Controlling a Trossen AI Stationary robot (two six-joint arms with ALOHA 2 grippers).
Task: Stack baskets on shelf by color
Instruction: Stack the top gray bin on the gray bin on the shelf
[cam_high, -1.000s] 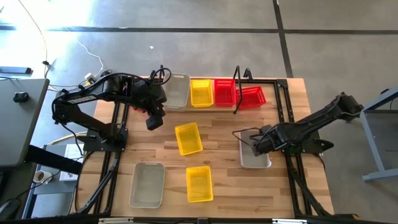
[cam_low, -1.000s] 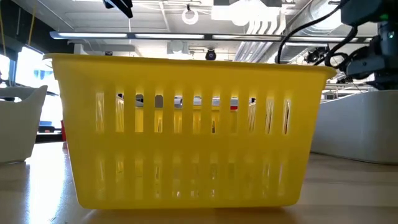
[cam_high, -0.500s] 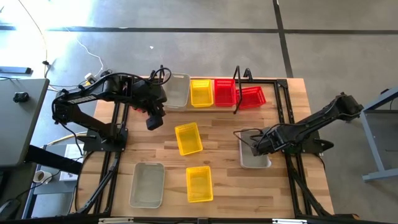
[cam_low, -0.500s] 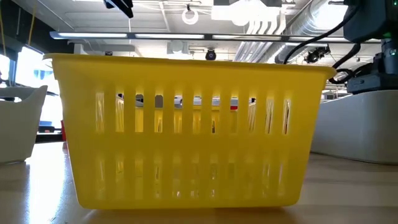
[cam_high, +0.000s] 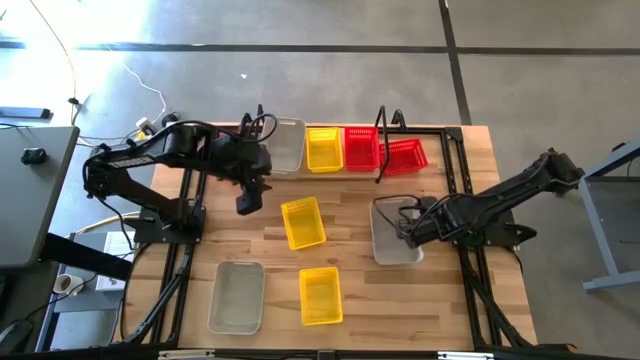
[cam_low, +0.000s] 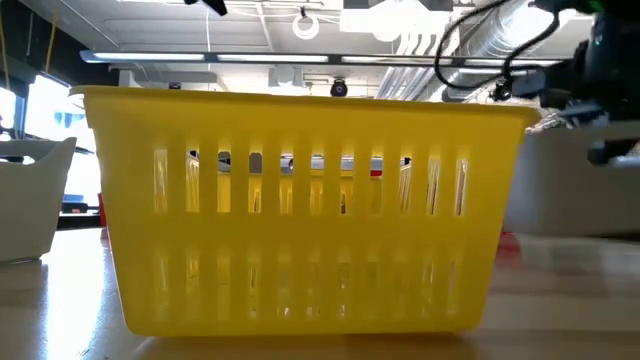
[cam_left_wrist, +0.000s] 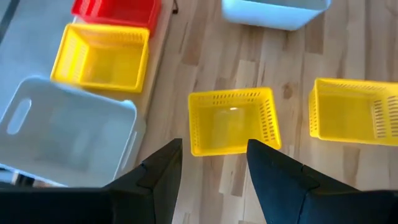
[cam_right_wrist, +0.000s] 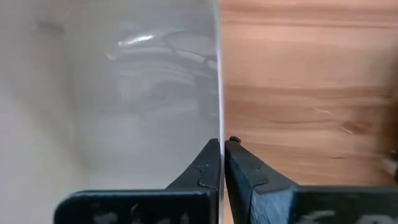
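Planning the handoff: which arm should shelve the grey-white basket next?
Right. The right hand is shut on the rim of the grey-white basket, lifted clear of the table. The left hand is open and empty, hovering near the middle yellow basket.

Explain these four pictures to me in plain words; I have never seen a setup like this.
Two dark robot arms work at a wooden table. One picture looks straight down on it, one looks level across the tabletop, and two come from cameras on the arms' wrists. The right gripper has its fingers shut on the wall of a grey-white basket. The left gripper, open, hangs above a yellow basket. Another yellow basket fills the level view, with a grey-white one beside it. At the far edge, the shelf holds grey-white, yellow and red baskets.
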